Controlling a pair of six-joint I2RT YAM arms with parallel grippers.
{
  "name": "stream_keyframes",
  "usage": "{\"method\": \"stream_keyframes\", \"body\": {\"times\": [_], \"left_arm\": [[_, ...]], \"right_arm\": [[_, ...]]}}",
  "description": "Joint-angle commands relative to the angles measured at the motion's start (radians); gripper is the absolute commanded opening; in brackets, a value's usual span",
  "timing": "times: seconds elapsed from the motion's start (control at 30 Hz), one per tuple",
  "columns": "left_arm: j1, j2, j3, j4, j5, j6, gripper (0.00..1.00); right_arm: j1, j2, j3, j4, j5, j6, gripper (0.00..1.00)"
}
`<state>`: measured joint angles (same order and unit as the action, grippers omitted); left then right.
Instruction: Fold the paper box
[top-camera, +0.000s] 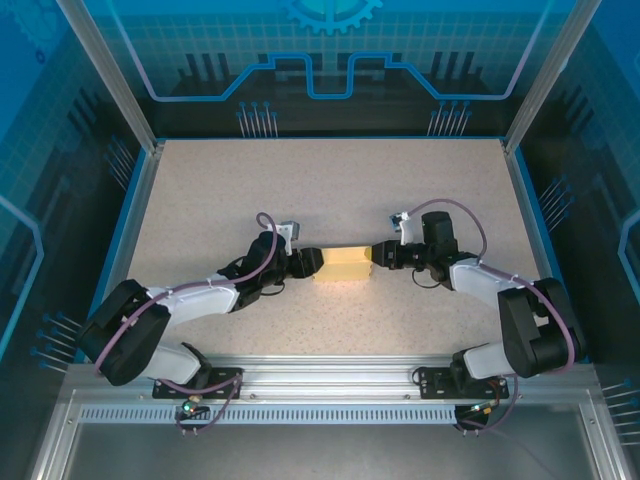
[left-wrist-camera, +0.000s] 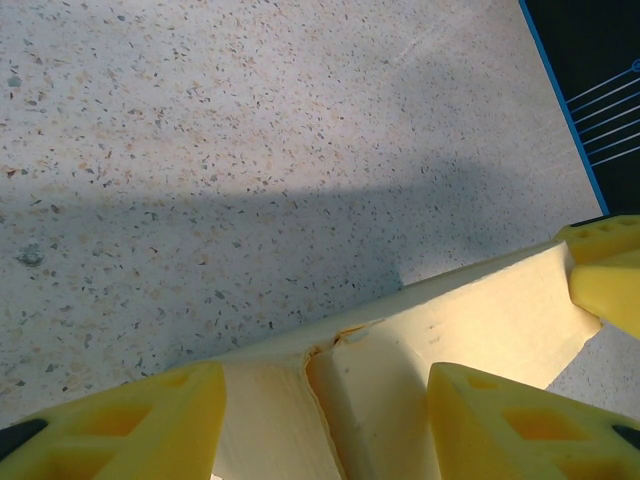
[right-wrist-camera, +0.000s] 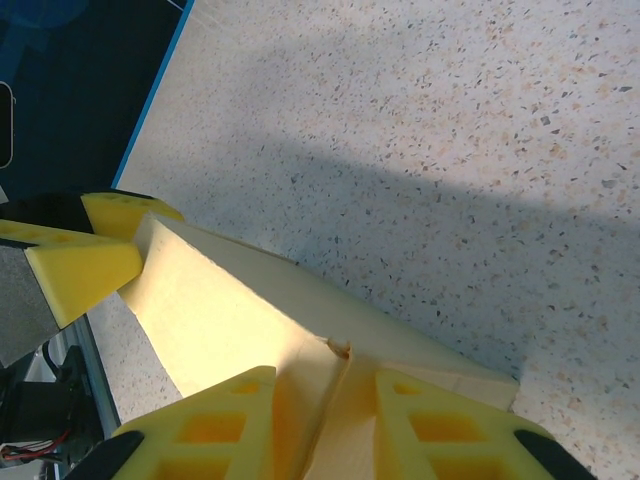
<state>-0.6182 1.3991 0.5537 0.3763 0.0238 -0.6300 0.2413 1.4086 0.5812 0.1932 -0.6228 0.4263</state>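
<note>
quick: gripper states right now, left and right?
Left gripper: part open, its fingers around one end of the paper box.
Right gripper: fingers straddle the other end of the paper box; grip cannot be told.

A speckled beige table (top-camera: 330, 190) has a blue rim (top-camera: 330, 139). An aluminium rail (top-camera: 330, 385) runs along its near edge.

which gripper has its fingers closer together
The right gripper: its fingers flank a narrow fold of the paper box, while the left gripper has them wider apart.
</note>
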Motion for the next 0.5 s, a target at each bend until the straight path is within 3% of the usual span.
{"method": "stream_keyframes", "body": {"times": [0.0,0.2,0.47], "left_arm": [[-0.002,0.004,-0.002,-0.052,0.002,0.001,0.57],[-0.002,-0.013,0.042,-0.062,0.0,-0.001,0.61],[-0.002,-0.059,0.062,-0.08,-0.02,0.012,0.68]], "right_arm": [[0.006,-0.001,-0.02,-0.137,0.096,-0.012,0.28],[0.018,-0.073,0.08,-0.199,0.115,-0.013,0.48],[0.021,-0.121,0.116,-0.271,0.14,-0.042,0.56]]}}
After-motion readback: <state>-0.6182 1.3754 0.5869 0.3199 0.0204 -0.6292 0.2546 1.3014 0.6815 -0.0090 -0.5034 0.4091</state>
